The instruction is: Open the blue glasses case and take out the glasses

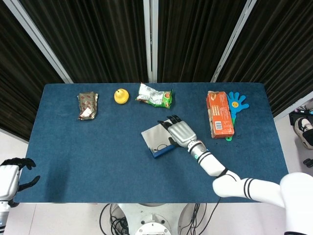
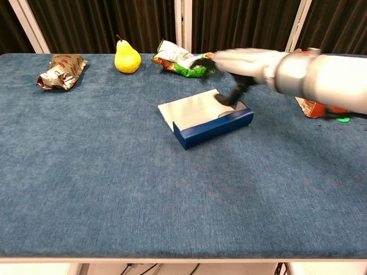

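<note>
The blue glasses case lies open at mid-table, its grey-lined lid folded flat toward the far left. A faint dark outline shows inside the case in the head view; I cannot make out the glasses clearly. My right hand hovers over the case's right end, motion-blurred in the chest view, its dark fingers pointing left, nearly level, only the thumb down by the lid's right edge, and holding nothing. My left hand hangs off the table's near-left corner, fingers apart and empty.
Along the far edge lie a brown snack packet, a yellow pear and a green chip bag. An orange box and a blue hand-shaped toy sit at the far right.
</note>
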Robot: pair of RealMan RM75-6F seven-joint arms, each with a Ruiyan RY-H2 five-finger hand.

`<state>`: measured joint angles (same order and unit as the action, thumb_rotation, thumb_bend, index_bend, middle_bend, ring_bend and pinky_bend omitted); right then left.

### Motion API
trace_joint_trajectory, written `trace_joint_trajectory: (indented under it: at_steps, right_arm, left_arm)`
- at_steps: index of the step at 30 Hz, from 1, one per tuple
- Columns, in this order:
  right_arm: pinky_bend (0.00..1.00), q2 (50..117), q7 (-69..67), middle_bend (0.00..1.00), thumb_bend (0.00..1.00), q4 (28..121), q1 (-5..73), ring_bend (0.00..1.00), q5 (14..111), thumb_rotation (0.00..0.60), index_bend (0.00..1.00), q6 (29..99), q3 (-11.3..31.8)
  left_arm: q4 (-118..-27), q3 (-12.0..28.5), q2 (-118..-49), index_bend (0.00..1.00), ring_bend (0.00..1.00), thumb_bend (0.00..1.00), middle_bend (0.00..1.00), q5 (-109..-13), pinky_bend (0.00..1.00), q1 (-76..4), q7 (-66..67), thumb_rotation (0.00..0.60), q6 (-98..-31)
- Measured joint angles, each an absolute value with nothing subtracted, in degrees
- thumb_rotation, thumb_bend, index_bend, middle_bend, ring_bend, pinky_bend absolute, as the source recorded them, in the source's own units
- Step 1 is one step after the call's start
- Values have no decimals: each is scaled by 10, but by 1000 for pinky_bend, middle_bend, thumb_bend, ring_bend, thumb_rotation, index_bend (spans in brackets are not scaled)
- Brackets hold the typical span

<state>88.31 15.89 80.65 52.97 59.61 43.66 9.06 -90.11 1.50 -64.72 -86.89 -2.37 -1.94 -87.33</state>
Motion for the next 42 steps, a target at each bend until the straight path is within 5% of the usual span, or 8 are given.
trace_joint_trajectory:
  at_steps: [24, 31, 38, 42]
  right_arm:
    - [0, 784, 34, 285, 580, 925, 432, 0, 804, 600, 0, 480, -15]
    - [0, 821, 25, 276, 573, 938, 453, 0, 848, 600, 0, 458, -15]
    - [0, 878, 47, 258, 466, 915, 487, 0, 847, 600, 28, 445, 33]
    - [0, 880, 66, 242, 288, 906, 495, 0, 833, 600, 34, 452, 54]
  left_arm:
    - [-903, 15, -647, 508, 415, 165, 536, -867, 405, -24, -15, 600, -872]
    - [-905, 16, -647, 508, 415, 166, 536, -865, 404, -24, -13, 600, -872]
    - [-902, 15, -647, 508, 415, 166, 536, -867, 404, -23, -20, 600, -873]
    - [-901, 15, -646, 508, 415, 165, 536, -868, 404, -24, -23, 600, -872]
